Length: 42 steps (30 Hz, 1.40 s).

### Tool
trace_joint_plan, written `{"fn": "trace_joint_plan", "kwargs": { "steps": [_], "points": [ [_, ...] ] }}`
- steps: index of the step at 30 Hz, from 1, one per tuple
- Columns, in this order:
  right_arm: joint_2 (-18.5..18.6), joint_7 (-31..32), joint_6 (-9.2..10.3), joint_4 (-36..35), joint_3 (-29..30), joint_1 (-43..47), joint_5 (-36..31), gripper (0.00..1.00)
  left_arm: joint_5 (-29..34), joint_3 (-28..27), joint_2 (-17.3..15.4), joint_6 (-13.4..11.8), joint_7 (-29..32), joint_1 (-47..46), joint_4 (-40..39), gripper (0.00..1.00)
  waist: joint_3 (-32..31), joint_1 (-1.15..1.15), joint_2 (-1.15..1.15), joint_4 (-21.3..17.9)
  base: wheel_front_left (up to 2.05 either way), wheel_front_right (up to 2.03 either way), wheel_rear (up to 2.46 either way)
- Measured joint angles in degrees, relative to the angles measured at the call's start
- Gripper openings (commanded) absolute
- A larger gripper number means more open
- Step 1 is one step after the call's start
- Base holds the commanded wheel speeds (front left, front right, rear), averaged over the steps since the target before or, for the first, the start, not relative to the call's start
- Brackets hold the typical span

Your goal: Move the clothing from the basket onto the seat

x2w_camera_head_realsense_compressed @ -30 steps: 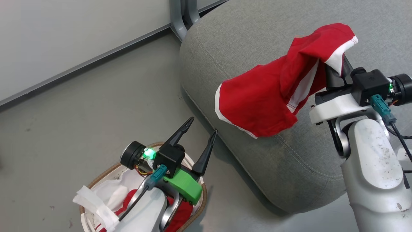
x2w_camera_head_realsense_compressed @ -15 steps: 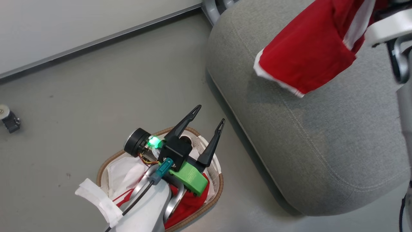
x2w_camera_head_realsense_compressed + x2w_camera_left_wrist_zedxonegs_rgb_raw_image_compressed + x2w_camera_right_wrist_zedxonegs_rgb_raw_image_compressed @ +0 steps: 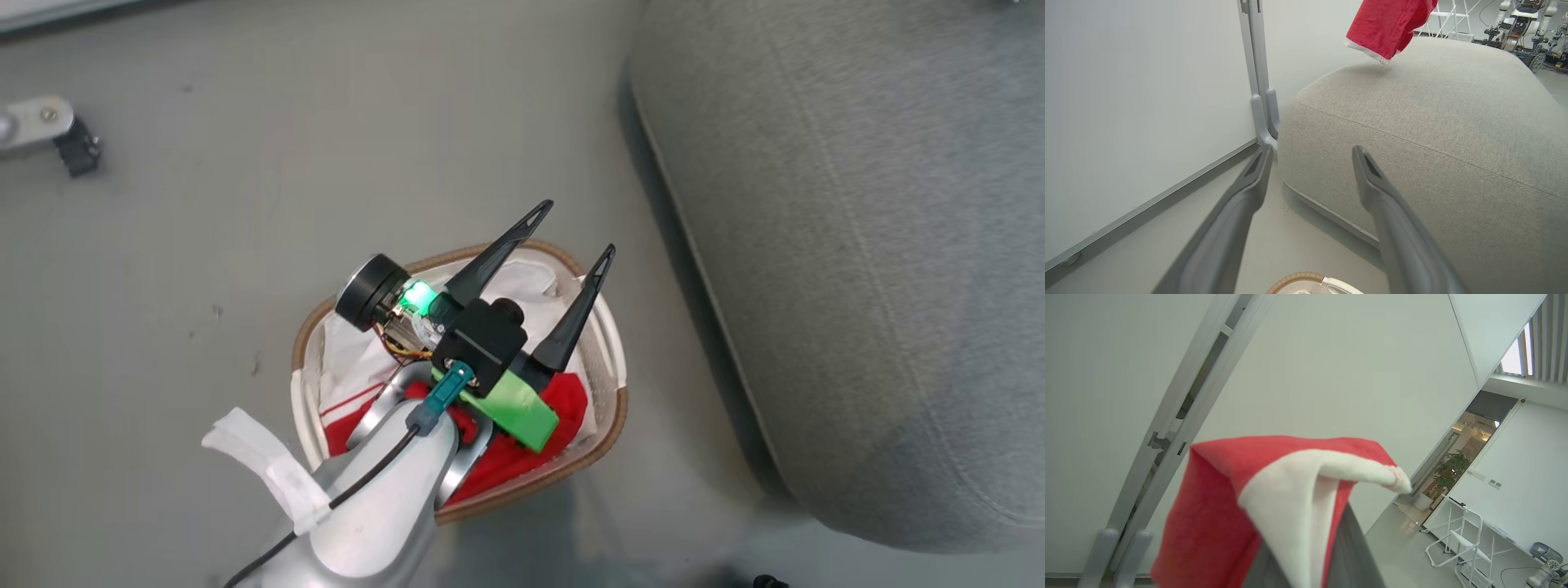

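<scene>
Some red clothing [image 3: 563, 400] sits in the basket [image 3: 522, 492], on open floor [image 3: 204, 204] beside the seat [image 3: 1433, 122] edge, left fingers [image 3: 502, 249] spread empty above it; right fingers [image 3: 1351, 555] clenched on another red garment [image 3: 1384, 24] over the seat.

Inspection finding: no legible text, label, brand, number or sign in any view. The clothing [image 3: 1208, 522], the basket [image 3: 522, 492] and the seat [image 3: 857, 245] carry no readable marking.

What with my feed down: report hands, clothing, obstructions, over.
Left hand open above basket, red clothing inside. Right hand shut on red garment, hanging over seat. No obstruction seen.
</scene>
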<state>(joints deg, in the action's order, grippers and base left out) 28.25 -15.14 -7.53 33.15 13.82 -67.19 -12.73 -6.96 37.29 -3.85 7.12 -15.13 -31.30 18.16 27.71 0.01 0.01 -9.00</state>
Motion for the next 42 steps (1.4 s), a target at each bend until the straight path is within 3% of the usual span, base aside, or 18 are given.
{"fn": "trace_joint_plan", "kwargs": {
  "steps": [9, 16, 17, 18, 19, 20, 32, 42],
  "points": [
    [-5.15, 0.0, 0.0, 5.61, 7.2, 8.83, -2.53, 0.0, 0.15, 0.43, 0.59, -0.02, 0.0, -1.52, -0.29, 1.0, 7.03, 0.0, 0.0, 4.72, 0.0, 0.0, 0.0],
    [-7.94, 0.0, 0.0, 8.34, 9.04, 11.91, -3.72, 0.02, 0.31, -0.26, 0.66, -0.04, 0.0, -1.6, -0.03, 1.0, 10.14, 0.0, 0.0, 6.61, 0.0, 0.0, 0.0],
    [-8.21, 0.0, 0.0, 8.58, 9.17, 12.3, -3.83, 0.27, 0.31, -0.31, 0.66, -0.04, 0.0, -1.6, 0.11, 1.0, 10.23, 0.0, 0.0, 6.68, 0.0, 0.0, 0.0],
    [-8.62, 0.0, 0.0, 8.67, 9.32, 12.67, -3.86, 0.39, 0.31, -0.44, 0.67, -0.04, 0.0, -1.6, 0.3, 1.0, 10.22, 0.0, 0.0, 6.68, 0.0, 0.0, 0.0],
    [-9.01, 0.0, 0.0, 8.64, 9.37, 12.98, -3.86, 0.82, 0.31, -0.58, 0.69, -0.04, 0.0, -1.59, 0.43, 1.0, 10.12, 0.0, 0.0, 6.63, 0.0, 0.0, 0.0],
    [-9.43, 0.0, 0.0, 8.5, 9.22, 13.33, -3.85, 1.0, 0.31, -0.76, 0.7, -0.04, 0.0, -1.59, 0.54, 1.0, 9.96, 0.0, 0.0, 6.54, 0.0, 0.0, 0.0],
    [-11.11, 0.0, 0.0, 5.68, 3.77, 19.22, -0.69, 1.0, -0.59, -4.22, 0.8, -0.04, 0.0, 0.05, 0.83, 1.0, 4.59, 0.0, 0.0, 5.16, 0.0, 0.0, 0.0],
    [-10.98, 0.0, 0.0, 5.68, -3.79, 20.45, 1.83, 1.0, -2.88, -11.13, 0.86, -0.97, 0.0, 4.56, 0.79, 1.0, -4.23, -0.01, 0.0, 5.07, 0.0, 0.0, 0.0]
  ]
}}
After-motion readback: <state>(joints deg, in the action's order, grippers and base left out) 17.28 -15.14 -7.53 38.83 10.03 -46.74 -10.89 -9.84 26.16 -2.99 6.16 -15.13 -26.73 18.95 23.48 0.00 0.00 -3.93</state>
